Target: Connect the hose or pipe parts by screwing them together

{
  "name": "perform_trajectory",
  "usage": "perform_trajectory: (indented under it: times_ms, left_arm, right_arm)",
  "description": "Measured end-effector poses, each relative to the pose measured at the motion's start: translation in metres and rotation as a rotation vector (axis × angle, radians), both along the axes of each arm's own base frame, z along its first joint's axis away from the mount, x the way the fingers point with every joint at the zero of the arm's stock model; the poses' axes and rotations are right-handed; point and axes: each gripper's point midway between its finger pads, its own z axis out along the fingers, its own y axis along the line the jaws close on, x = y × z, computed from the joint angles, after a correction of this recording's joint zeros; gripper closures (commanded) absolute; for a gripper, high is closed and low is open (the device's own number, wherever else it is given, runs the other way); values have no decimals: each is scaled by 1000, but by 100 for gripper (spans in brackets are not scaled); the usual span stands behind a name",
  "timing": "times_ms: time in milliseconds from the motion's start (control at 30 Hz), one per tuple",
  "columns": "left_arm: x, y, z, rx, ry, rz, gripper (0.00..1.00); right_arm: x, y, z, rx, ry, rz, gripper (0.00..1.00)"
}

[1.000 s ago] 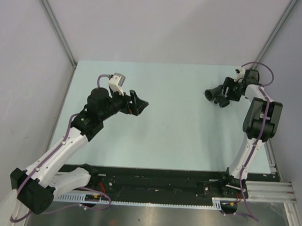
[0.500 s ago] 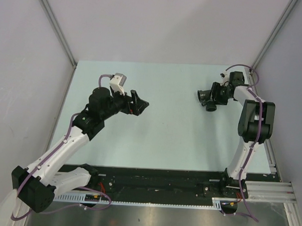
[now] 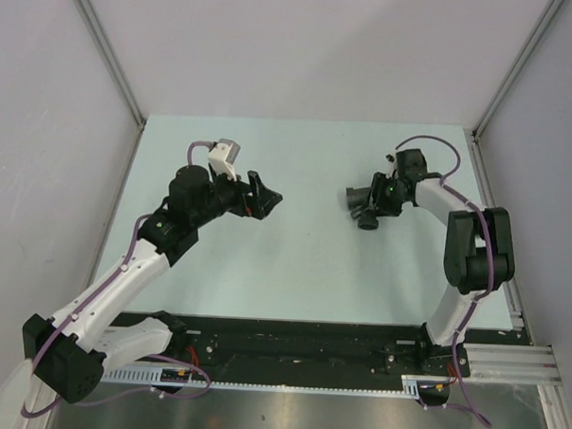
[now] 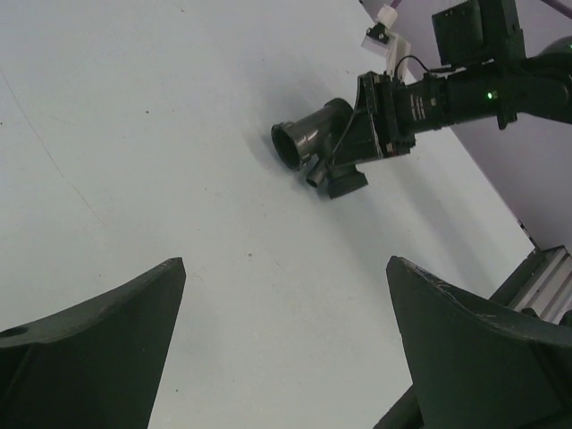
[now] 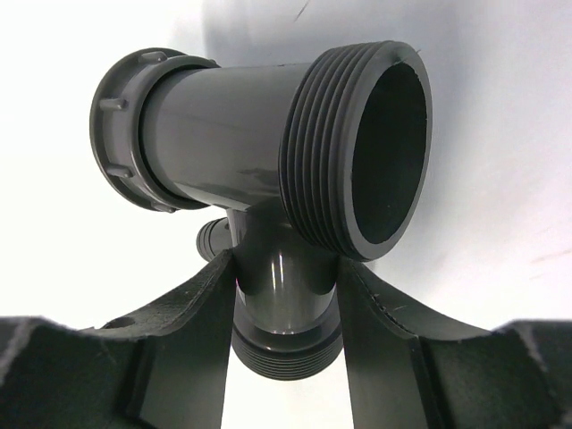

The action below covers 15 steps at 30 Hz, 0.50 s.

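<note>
The pale surface (image 3: pixel 293 272) is stretching out between grey walls (image 3: pixel 274 52); about midway between front and back, the left tool (image 3: pixel 264 196) is hanging above it with its jaws spread wide and nothing between them, pointing across at the other arm, probably so that it can take or steady a part; level with it on the right, the right tool (image 5: pixel 286 286) is clamping shut on the side branch of the fitting (image 5: pixel 232 125), a hold that is leaving the threaded mouth (image 5: pixel 357 143) and the collar (image 5: pixel 121 125) free for screwing; the fitting is sitting low over the surface somewhat right of the middle, though whether it is touching I cannot tell.
</note>
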Motion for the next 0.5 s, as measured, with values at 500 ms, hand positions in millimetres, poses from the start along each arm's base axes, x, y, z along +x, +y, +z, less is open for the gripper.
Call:
perform_trajectory:
  times_ms: [500]
  left_arm:
    - [2, -1, -6, 9, 15, 1, 1]
  right_arm:
    - [-143, 114, 26, 289, 56, -134, 38]
